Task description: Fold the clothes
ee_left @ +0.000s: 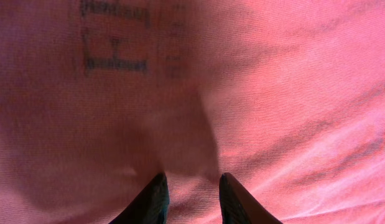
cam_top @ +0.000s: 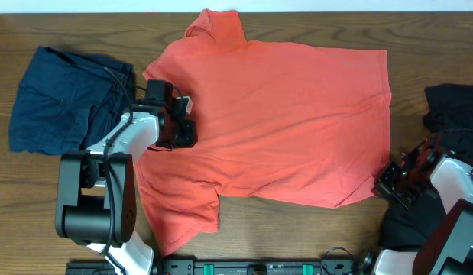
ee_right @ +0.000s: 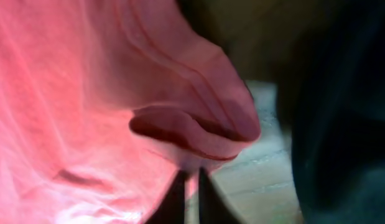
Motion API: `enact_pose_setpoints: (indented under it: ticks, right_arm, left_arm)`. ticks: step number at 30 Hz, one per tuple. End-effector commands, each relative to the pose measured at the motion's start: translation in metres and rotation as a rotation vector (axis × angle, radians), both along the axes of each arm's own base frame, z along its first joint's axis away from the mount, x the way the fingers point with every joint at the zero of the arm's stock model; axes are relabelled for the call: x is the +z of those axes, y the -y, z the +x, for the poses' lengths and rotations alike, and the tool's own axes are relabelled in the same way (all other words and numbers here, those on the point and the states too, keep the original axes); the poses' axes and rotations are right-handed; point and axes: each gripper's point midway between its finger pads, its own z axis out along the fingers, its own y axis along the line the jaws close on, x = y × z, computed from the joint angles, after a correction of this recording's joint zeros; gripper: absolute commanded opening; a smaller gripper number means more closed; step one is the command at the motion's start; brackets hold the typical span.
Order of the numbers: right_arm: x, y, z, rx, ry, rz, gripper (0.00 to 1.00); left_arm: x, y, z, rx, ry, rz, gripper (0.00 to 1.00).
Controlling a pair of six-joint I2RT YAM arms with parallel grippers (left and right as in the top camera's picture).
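Note:
The coral-red T-shirt (cam_top: 289,114) lies spread flat across the middle of the table, its collar at the left edge. My left gripper (cam_top: 189,134) rests on the shirt's left part, near the sleeve. In the left wrist view its fingertips (ee_left: 160,186) stand a little apart, resting on the red fabric (ee_left: 254,93). My right gripper (cam_top: 383,183) is at the shirt's near right corner. The right wrist view shows that gripper (ee_right: 191,177) shut on the folded-over hem (ee_right: 192,134).
A navy garment (cam_top: 60,99) lies crumpled at the left, just beyond the left arm. A black garment (cam_top: 454,107) sits at the right edge, and more dark cloth (cam_top: 408,221) lies under the right arm. Bare wooden table (cam_top: 312,229) shows along the front.

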Motion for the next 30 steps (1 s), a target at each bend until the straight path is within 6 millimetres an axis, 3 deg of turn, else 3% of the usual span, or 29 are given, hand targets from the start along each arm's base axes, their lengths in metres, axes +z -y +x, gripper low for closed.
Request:
enact_pose_setpoints:
  ticks: [1, 9, 10, 11, 12, 14, 18, 21, 26, 30]
  right_arm:
    - [0.004, 0.004, -0.004, -0.023, -0.016, -0.004, 0.01]
    - [0.036, 0.017, -0.023, -0.069, -0.108, -0.055, 0.01]
    - [0.036, 0.017, -0.022, -0.069, -0.102, -0.056, 0.06]
    - [0.037, 0.016, -0.02, -0.068, -0.093, -0.051, 0.29]
    - [0.036, 0.016, -0.018, -0.061, -0.082, -0.05, 0.45]
    - [0.032, 0.016, -0.013, -0.046, -0.056, -0.06, 0.52]
    - [0.018, 0.013, -0.001, -0.041, 0.011, -0.065, 0.54]
    - [0.007, 0.008, 0.004, -0.095, 0.048, -0.046, 0.49]
    - [-0.006, -0.004, 0.001, -0.114, 0.068, 0.004, 0.45]
    - [-0.009, -0.005, 0.001, -0.114, 0.073, 0.001, 0.33]
  left_arm:
    - [-0.009, 0.0, -0.006, -0.014, -0.029, 0.0, 0.3]
    - [-0.009, 0.0, -0.005, -0.014, -0.025, 0.0, 0.3]
    - [-0.009, 0.0, -0.005, -0.014, -0.024, 0.0, 0.3]
    - [-0.009, 0.0, -0.004, -0.014, -0.022, 0.0, 0.3]
    - [-0.009, 0.0, -0.004, -0.014, -0.019, -0.001, 0.3]
    - [-0.009, 0.0, -0.003, -0.014, -0.015, -0.001, 0.3]
    - [-0.009, 0.0, -0.003, -0.013, -0.014, -0.001, 0.3]
    - [-0.009, 0.0, -0.002, -0.013, -0.014, -0.001, 0.3]
    - [-0.009, 0.0, -0.003, -0.014, -0.015, -0.001, 0.3]
    - [-0.009, 0.0, -0.003, -0.014, -0.015, -0.001, 0.3]
